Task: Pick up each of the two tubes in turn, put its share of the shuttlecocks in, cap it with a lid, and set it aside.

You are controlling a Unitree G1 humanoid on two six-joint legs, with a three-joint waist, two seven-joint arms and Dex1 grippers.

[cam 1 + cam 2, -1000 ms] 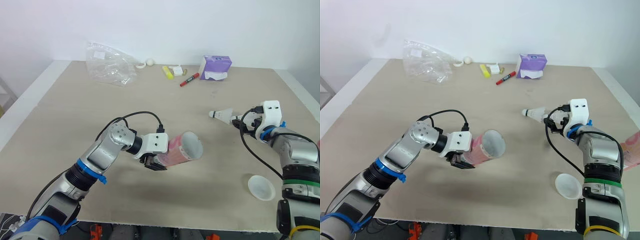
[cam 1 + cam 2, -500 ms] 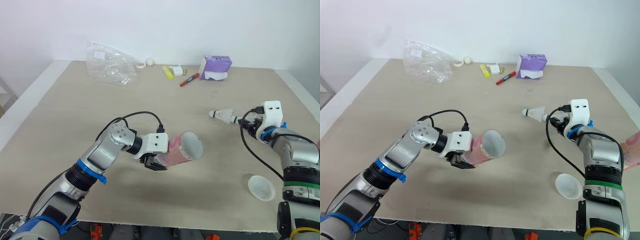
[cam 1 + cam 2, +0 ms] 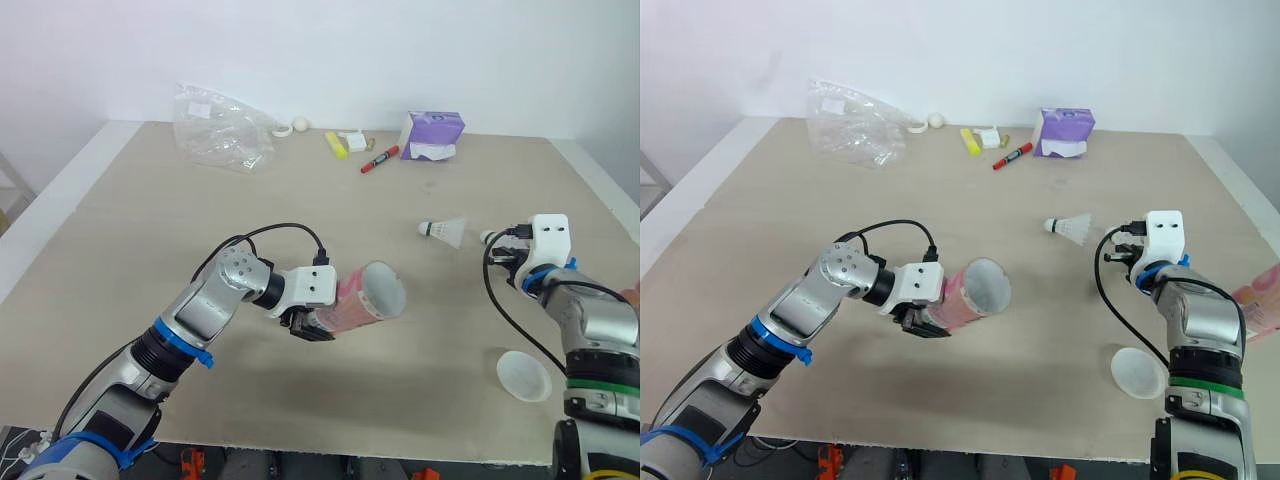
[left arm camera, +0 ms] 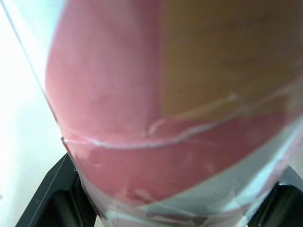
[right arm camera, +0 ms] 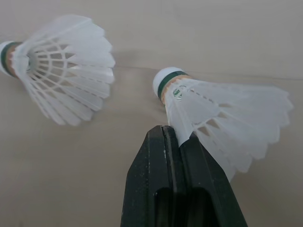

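Left fingers [image 3: 310, 329] clamp tube [image 3: 365, 298], mouth facing right. Right fingers [image 5: 156, 165] pressed together against skirt of near shuttlecock [image 5: 222, 106] (pinch unclear); should regrip, feed cork first.

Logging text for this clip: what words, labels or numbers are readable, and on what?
None can be read.
White label on purple box: too small.
White label on bag: too small.
Green sticker on shuttlecock: blurred.
Pink and tan wrap on tube: no text shows.

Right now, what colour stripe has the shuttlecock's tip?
Green, on the white feather shuttlecock; right wrist view.
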